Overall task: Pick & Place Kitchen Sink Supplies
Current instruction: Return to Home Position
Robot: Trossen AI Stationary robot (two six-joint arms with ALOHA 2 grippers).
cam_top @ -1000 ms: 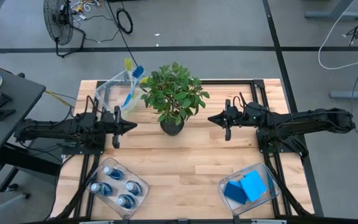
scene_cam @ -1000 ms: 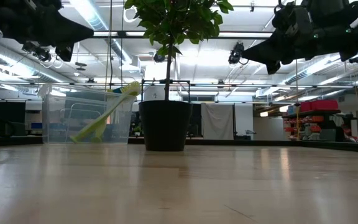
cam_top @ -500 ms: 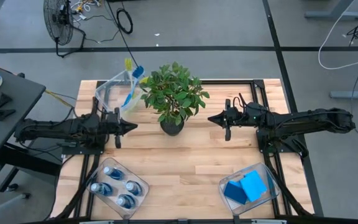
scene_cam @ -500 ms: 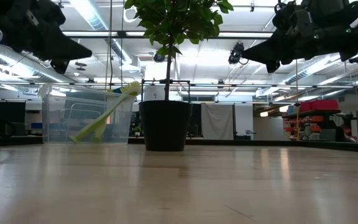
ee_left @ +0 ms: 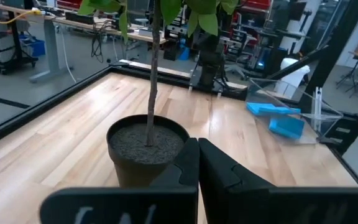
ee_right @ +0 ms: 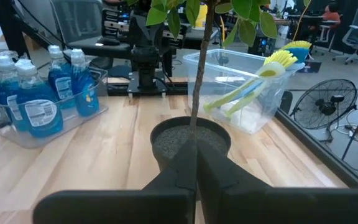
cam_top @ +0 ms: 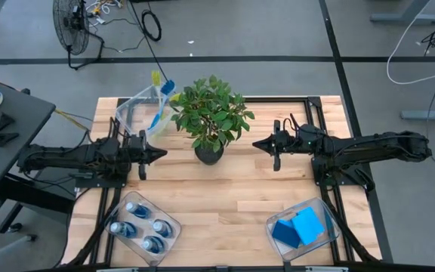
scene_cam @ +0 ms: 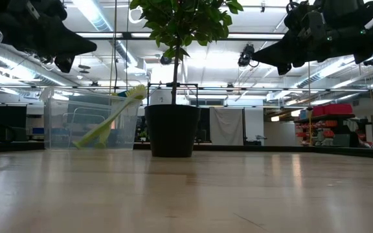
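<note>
Only my left gripper (cam_top: 162, 153) has nudged; it and my right gripper (cam_top: 255, 144), both clenched empty, flank the potted plant (cam_top: 211, 113). Blue bottles (cam_top: 143, 228) sit at the tabletop's (cam_top: 225, 204) near-left corner, blue sponges (cam_top: 299, 227) near-right, dish brushes (cam_top: 159, 106) far-left; I'd retract level, clear of the plant.

left pincer (cam_top: 159, 153) + right pincer (cam_top: 257, 145) flank plant (cam_top: 210, 113) | bottles (cam_top: 138, 225) bottom-left | sponges (cam_top: 300, 226) bottom-right | brushes (cam_top: 159, 106) top-left

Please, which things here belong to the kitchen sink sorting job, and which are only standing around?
Job things:
- small blue bottles with pale caps
- flat blue rectangular sponges
- yellow-green long-handled dish brushes
- left gripper and right gripper, both shut, facing each other
- three clear plastic bins holding the supplies

Only standing around:
- leafy green potted plant
- black floor fan
</note>
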